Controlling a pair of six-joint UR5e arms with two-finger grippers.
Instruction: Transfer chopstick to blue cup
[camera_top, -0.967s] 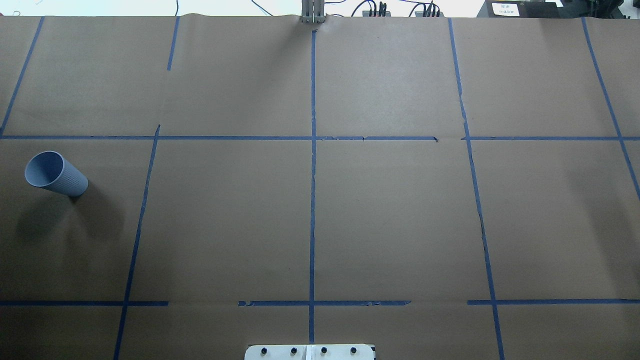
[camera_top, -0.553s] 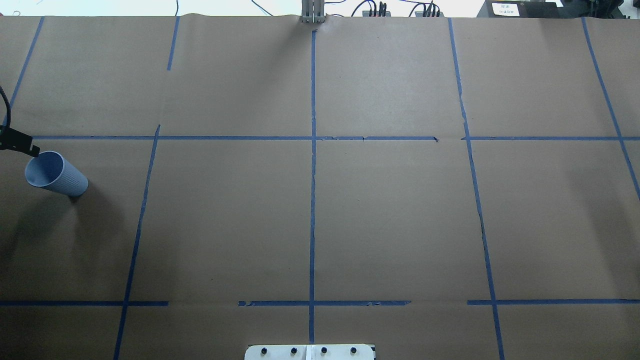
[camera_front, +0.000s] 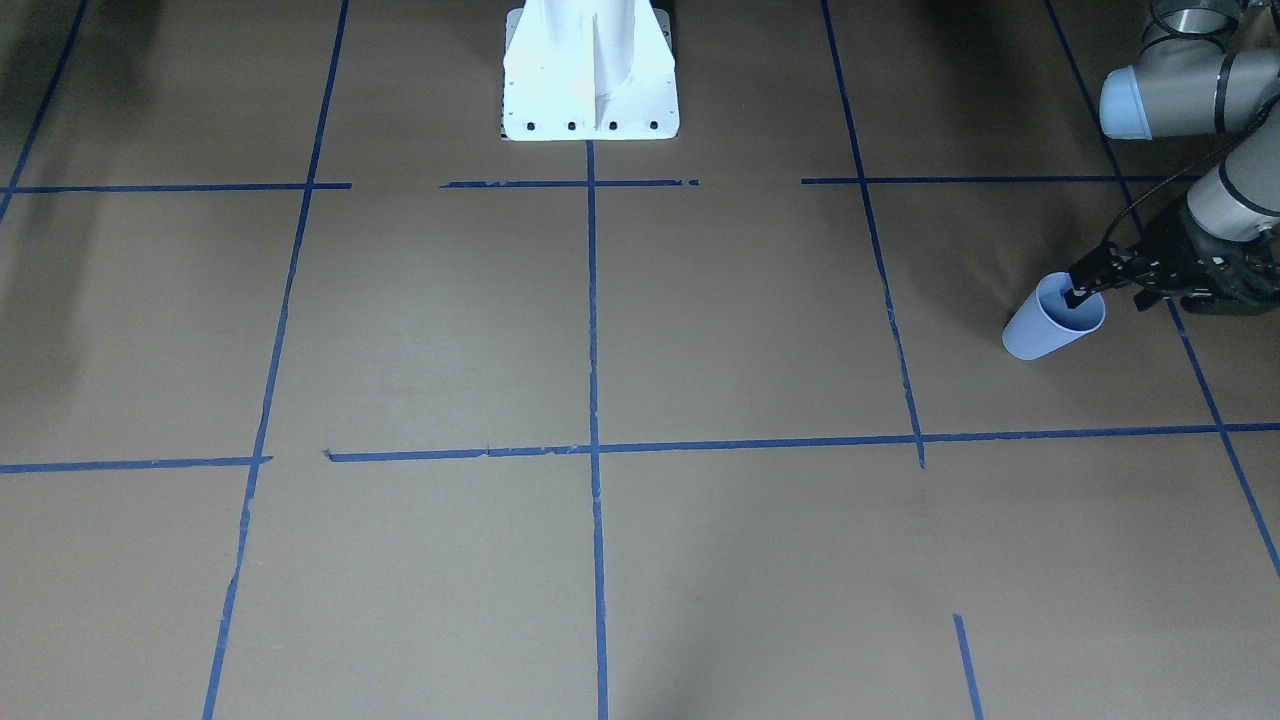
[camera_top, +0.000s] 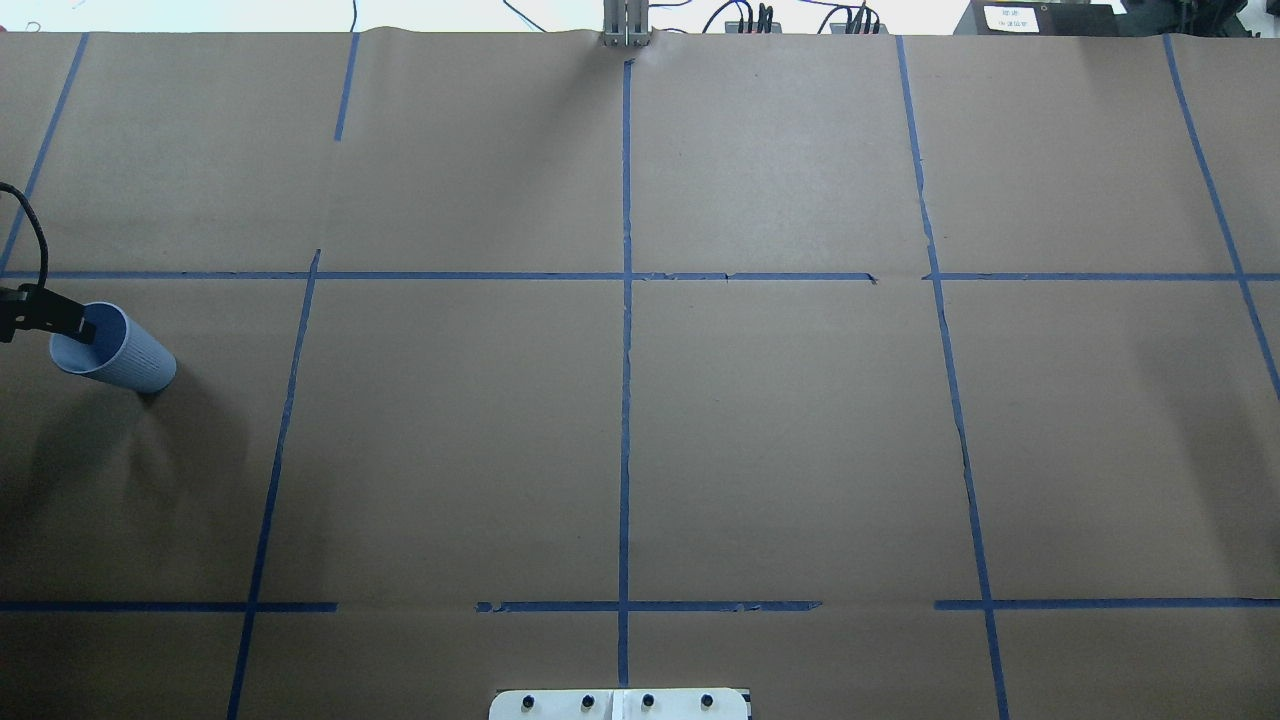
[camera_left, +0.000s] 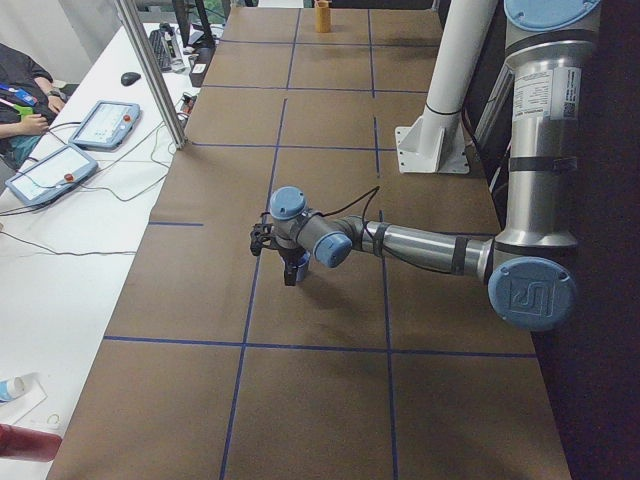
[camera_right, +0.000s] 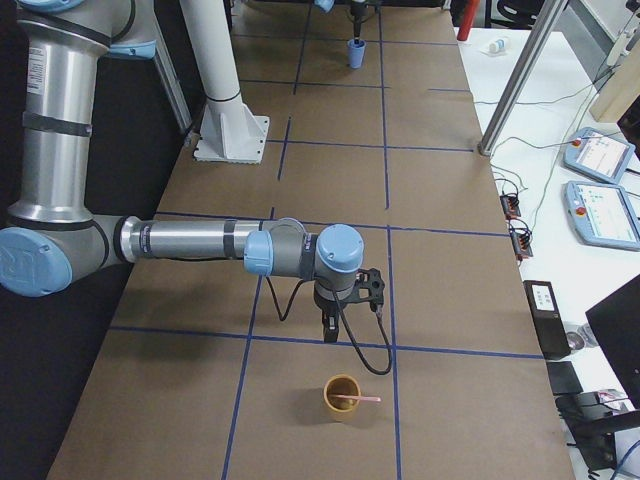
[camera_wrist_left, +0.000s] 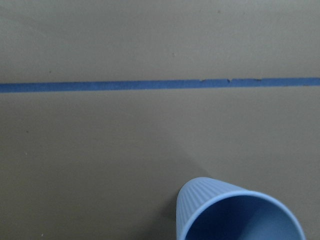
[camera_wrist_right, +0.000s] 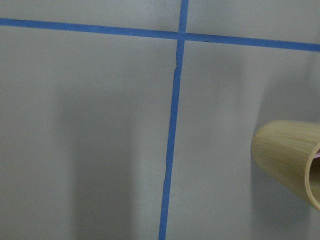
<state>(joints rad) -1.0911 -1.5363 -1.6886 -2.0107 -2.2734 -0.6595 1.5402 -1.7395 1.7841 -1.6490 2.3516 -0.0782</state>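
Transfer not begun; chopstick (camera_right: 358, 400) lies in tan cup (camera_right: 338, 408), lower centre; my right gripper (camera_right: 328, 333) hovers near it; my left gripper (camera_front: 1080, 292) meets blue cup (camera_front: 1035, 335) rim and is open; I cannot tell the right finger state.

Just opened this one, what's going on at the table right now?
The left end effector is at the rim of the blue cup, which stands near the table's left end; its tip reaches over the cup's mouth, but it is open and grips nothing. The chopstick has not been transferred yet: it rests in a tan cup at the opposite end, one end poking past the rim. The right end effector hangs next to that cup.
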